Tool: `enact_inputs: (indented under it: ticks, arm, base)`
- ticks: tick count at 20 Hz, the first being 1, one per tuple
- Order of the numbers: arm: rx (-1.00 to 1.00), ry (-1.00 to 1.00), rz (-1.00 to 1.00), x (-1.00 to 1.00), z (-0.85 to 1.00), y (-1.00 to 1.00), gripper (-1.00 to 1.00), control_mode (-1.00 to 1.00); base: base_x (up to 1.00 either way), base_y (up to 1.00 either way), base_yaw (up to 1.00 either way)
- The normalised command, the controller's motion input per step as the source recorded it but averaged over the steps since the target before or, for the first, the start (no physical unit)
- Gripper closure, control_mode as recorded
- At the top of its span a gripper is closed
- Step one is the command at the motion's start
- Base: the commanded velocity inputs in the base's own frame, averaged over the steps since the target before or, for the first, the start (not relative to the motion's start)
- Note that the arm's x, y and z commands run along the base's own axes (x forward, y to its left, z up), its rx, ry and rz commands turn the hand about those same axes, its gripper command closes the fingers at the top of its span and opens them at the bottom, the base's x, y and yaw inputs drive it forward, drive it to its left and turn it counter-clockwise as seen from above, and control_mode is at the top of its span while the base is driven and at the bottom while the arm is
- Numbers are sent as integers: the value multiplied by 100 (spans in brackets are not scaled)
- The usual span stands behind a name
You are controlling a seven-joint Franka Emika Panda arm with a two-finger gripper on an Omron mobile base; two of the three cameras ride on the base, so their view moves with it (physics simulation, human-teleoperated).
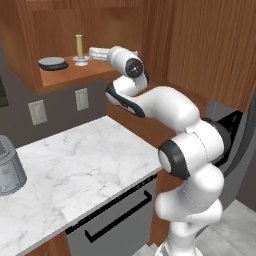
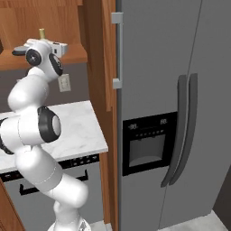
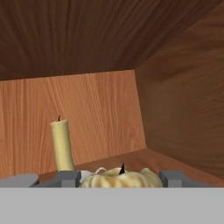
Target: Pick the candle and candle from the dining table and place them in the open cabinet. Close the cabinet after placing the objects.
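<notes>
Ridged golden candle (image 3: 119,178), slim tan candle (image 3: 62,145) behind

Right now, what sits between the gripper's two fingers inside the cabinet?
In the hand view, the golden spool-shaped candle sits between the gripper fingers, with the stick candle standing upright just beyond.

A home kitchen is showing here: a white marble counter (image 1: 95,160) is running over a dishwasher front (image 1: 112,220), a tall grey refrigerator (image 2: 180,113) is standing beside wooden cabinetry (image 1: 200,45), and wall sockets (image 1: 81,99) are sitting above the counter
</notes>
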Motion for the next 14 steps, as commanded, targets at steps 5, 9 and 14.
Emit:
enact_inputs:
  ticks: [5, 9, 14]
  arm:
    - [0, 0, 0, 0, 0, 0, 100, -100]
    - [0, 0, 0, 3, 0, 0, 100, -100]
    - [0, 0, 0, 15, 0, 0, 100, -100]
  base:
    - [0, 0, 0]
    - [0, 0, 0]
    - [0, 0, 0]
